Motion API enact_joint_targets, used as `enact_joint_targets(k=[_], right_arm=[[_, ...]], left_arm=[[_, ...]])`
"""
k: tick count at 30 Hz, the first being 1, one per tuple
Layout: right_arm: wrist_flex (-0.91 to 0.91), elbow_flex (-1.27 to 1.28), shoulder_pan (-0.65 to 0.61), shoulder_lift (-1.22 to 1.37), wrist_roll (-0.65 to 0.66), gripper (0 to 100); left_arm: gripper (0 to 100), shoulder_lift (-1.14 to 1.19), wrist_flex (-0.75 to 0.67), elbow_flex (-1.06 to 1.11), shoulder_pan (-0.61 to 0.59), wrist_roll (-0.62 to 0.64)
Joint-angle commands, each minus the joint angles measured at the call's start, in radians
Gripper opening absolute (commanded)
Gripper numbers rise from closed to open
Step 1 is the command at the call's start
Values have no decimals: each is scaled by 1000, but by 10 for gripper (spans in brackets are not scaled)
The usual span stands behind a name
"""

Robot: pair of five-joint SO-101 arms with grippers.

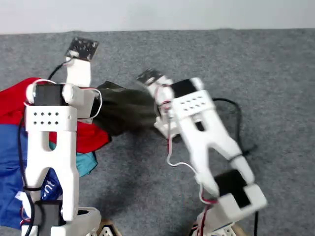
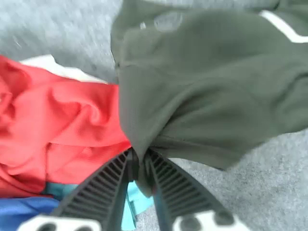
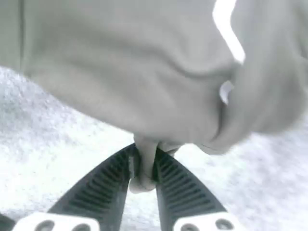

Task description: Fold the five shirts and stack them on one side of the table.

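A dark olive shirt (image 1: 125, 109) is stretched between the two arms above the grey table. My left gripper (image 2: 140, 166) is shut on a pinched fold of the olive shirt (image 2: 202, 91) at its left end, over the pile. My right gripper (image 3: 143, 168) is shut on another bunched edge of the olive shirt (image 3: 134, 67) at its right end. To the left lies a heap of other shirts: a red shirt (image 1: 15, 105) on top, a teal shirt (image 1: 87, 163) and a blue shirt (image 1: 12, 167) below. The red shirt (image 2: 53, 130) lies just beside the left gripper.
The grey table (image 1: 256, 73) stretches open to the right and at the back. Black cables (image 1: 235, 110) trail beside the right arm. The shirt heap reaches the left and front-left edges.
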Motion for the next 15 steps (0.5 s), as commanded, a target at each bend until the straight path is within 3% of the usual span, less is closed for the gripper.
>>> enact_joint_targets(k=[1, 11, 15], right_arm=[[31, -26, 84, -193, 54, 9], [24, -26, 311, -516, 199, 9], [-15, -26, 401, -624, 232, 9]], left_arm=[[3, -15, 54, -147, 0, 8], [4, -38, 89, -335, 3, 9], [5, -135, 87, -371, 72, 9]])
